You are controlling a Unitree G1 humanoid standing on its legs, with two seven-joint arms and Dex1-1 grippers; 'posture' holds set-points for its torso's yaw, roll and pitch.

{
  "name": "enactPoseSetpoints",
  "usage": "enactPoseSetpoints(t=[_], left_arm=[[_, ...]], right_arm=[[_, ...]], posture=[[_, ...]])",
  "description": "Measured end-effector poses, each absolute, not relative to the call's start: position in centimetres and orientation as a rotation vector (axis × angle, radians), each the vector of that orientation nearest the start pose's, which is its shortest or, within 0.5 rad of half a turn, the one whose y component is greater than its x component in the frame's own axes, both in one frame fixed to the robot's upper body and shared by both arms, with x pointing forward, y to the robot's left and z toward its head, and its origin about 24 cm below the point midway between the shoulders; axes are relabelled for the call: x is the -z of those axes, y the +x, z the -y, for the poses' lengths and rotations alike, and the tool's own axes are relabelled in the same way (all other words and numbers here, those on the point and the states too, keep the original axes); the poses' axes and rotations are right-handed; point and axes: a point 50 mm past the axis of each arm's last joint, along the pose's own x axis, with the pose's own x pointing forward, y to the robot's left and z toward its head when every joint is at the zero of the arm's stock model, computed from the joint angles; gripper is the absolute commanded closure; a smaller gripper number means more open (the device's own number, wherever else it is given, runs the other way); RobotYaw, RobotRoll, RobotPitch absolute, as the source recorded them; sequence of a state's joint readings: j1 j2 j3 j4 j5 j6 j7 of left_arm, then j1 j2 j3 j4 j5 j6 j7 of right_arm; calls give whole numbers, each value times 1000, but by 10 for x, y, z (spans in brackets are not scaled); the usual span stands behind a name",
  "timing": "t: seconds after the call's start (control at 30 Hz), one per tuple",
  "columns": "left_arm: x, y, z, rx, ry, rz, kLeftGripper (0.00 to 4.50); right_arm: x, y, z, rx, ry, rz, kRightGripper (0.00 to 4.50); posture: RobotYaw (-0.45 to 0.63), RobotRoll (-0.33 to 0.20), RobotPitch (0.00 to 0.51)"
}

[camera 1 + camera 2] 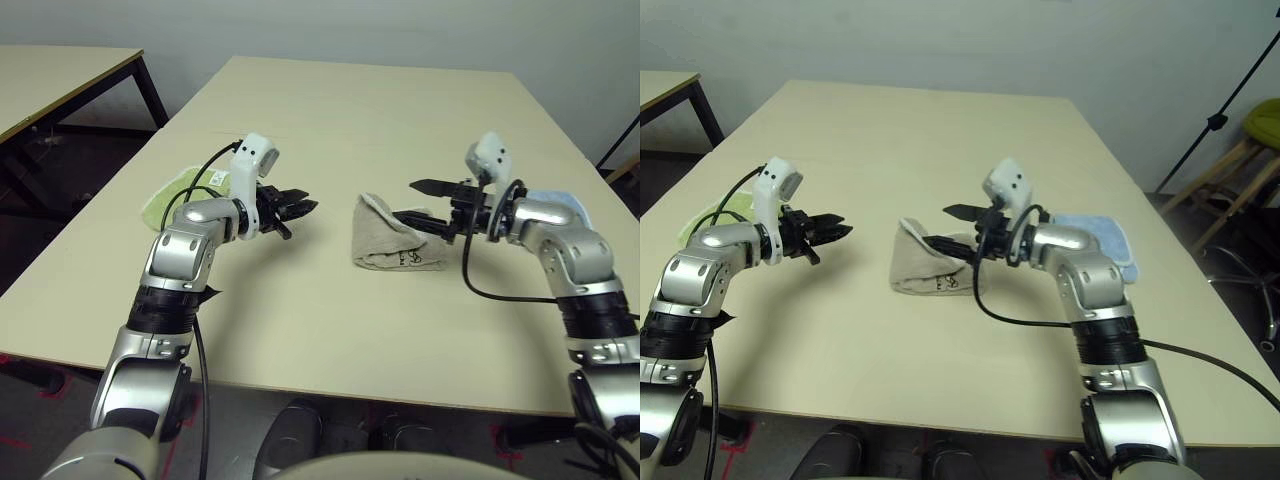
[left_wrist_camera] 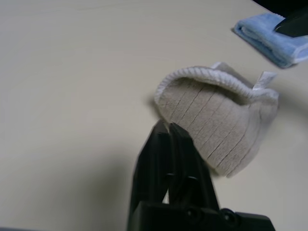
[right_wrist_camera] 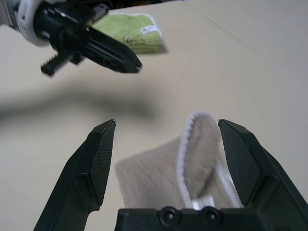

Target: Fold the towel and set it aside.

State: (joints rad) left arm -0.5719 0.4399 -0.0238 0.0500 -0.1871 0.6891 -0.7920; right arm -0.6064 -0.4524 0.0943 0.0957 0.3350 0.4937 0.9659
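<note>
Three folded cloths on one pale, smooth table (image 1: 330,330): beige-tan terry towel (image 1: 385,245) centre-right, partly beneath the right black two-fingered gripper (image 1: 425,203), fingers spread, grasping nothing; lime-green cloth (image 1: 170,195) left; light blue cloth (image 1: 1100,238) right. Left black gripper (image 1: 300,203) clenched, empty. Grey wall (image 1: 400,30) beyond.

Beige-tan on the towel (image 1: 385,240), edged in white (ribbed lines too); lime-green and light blue on the folded cloths (image 3: 130,32) (image 2: 272,38).
</note>
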Motion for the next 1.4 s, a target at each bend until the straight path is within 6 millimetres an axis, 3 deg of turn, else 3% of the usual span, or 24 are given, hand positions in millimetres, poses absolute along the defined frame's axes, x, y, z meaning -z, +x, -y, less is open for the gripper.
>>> enactPoseSetpoints(t=[0.13,0.3,0.33,0.4,0.53,0.9,1.17,1.3,1.4], left_arm=[[-140,330,-160,792,185,-277,4471],[-140,332,-161,785,189,-273,4471],[-140,332,-162,782,190,-275,4491],[-140,332,-164,776,195,-276,4500],[-140,331,-168,773,205,-274,3604],[-147,326,-186,764,203,-179,18],[-151,322,-198,737,212,-166,18],[-151,321,-197,740,209,-163,0],[-150,320,-197,738,202,-164,0]], right_arm=[[-147,324,128,-1110,-151,-143,221],[-147,324,130,-1099,-167,-143,221],[-148,325,131,-1089,-182,-140,398],[-148,326,134,-1062,-215,-133,90],[-142,331,138,-1002,-244,-143,0],[-133,345,126,-960,-224,-179,0],[-128,356,122,-917,-236,-217,0],[-122,357,122,-911,-254,-245,905],[-121,357,122,-911,-250,-250,2087]], posture=[[136,0,18],[135,0,21],[136,0,22],[138,0,24],[143,0,25],[168,0,24],[189,0,20],[190,0,20],[187,0,19]])
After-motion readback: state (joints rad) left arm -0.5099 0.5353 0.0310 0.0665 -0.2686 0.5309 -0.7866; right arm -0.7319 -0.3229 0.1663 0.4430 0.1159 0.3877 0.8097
